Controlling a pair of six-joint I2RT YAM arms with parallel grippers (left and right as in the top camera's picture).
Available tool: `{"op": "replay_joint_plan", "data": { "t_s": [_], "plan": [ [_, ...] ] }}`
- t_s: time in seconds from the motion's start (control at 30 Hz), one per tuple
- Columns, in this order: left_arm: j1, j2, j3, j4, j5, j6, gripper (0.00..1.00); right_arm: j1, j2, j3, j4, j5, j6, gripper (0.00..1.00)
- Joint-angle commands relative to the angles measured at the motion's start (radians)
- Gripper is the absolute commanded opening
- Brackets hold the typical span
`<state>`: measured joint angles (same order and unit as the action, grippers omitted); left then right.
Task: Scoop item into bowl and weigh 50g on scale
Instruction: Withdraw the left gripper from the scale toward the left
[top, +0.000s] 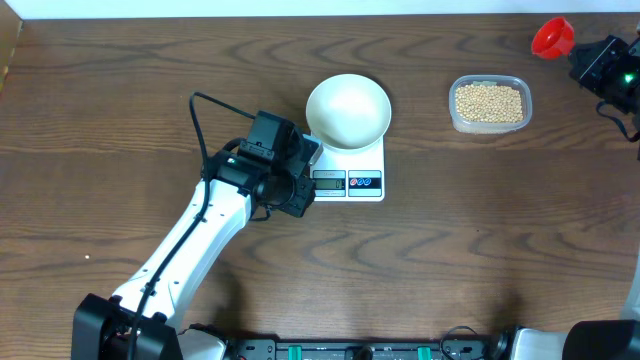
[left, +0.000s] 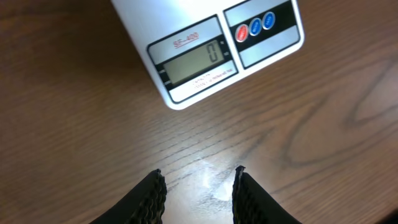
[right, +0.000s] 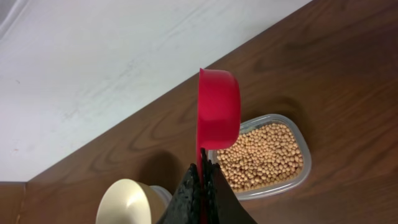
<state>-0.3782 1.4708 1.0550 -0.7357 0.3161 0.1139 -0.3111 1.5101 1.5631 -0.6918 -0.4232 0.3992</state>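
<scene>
Wooden table (top: 450, 260): left gripper (left: 199, 177) half-open, empty, near scale (left: 193, 62); right gripper (right: 203, 171) tight on red scoop (right: 219, 106).

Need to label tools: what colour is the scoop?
Red; the scoop shows best in the right wrist view.

On the white scale (left: 186, 22), seen by the left wrist camera, we read a red model mark just above the grey display (left: 194, 62): "SF-400", though its second letter is not quite sharp. The display itself shows a single digit, 0, toward its right end. A line of fine print under the display is too small for us to read, as are the marks on the red and blue buttons (left: 255, 26) to its right. From overhead we find no legible writing.
</scene>
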Motion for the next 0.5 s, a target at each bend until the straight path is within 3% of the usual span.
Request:
{"op": "replay_joint_plan", "data": {
  "t_s": [0.0, 0.03, 0.47],
  "plan": [
    [-0.006, 0.006, -0.011, -0.004, 0.013, 0.024, 0.94, 0.0, 0.002, 0.028, -0.001, 0.015, -0.031, 0.01],
    [-0.006, 0.006, -0.011, -0.004, 0.013, 0.024, 0.99, 0.0, 0.002, 0.028, -0.001, 0.014, -0.034, 0.01],
    [-0.006, 0.006, -0.011, -0.004, 0.013, 0.024, 1.0, 0.0, 0.002, 0.028, 0.0, 0.019, -0.039, 0.01]
  ]
}}
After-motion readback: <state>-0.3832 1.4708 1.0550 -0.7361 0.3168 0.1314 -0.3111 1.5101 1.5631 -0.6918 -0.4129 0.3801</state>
